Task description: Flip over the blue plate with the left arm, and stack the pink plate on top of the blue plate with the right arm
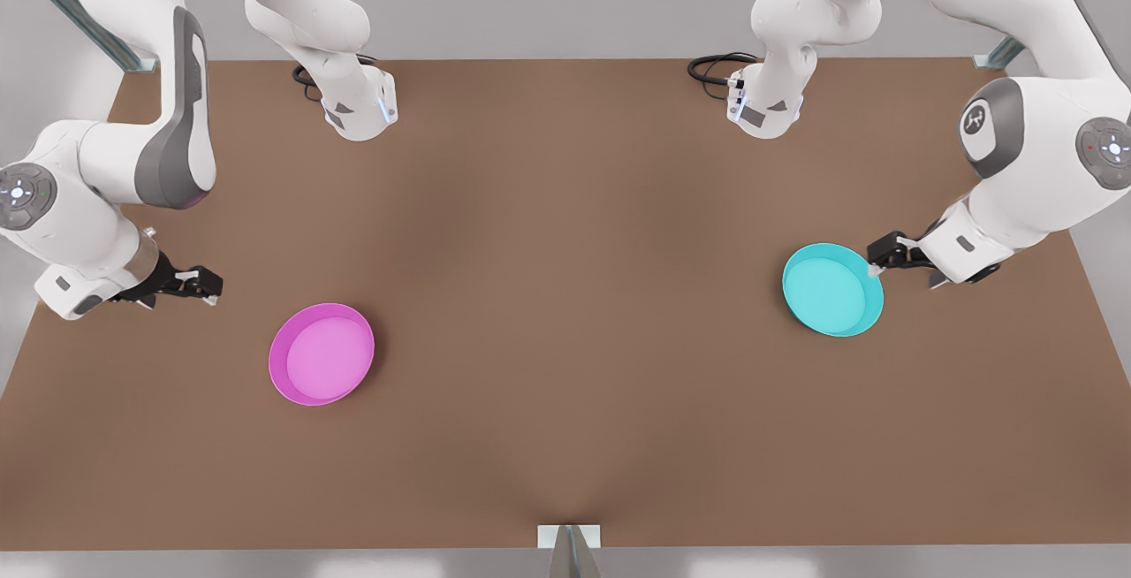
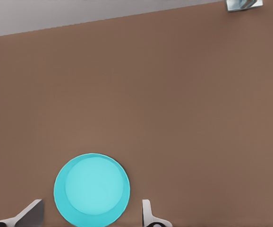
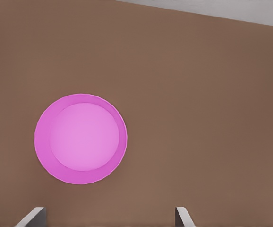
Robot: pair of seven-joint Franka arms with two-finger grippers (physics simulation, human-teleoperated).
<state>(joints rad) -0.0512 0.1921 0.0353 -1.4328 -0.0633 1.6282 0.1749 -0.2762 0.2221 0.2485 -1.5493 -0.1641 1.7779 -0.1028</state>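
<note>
reaching toward the blue plate (image 1: 832,289) at the front view's right, the left gripper (image 1: 876,267) sat at its rim, fingers (image 2: 147,213) spread; the right gripper (image 1: 208,285), spread too, waited apart from the pink plate (image 1: 322,353) on the table (image 1: 565,207); a shallow bite could let the rim slip mid-flip.

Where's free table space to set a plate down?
Widest bare patch: mid-table, between the pink plate and blue plate. Front edge is bare too. Tight spots: the left gripper, open at the blue plate's rim; the right gripper, open, beside the pink plate.
</note>
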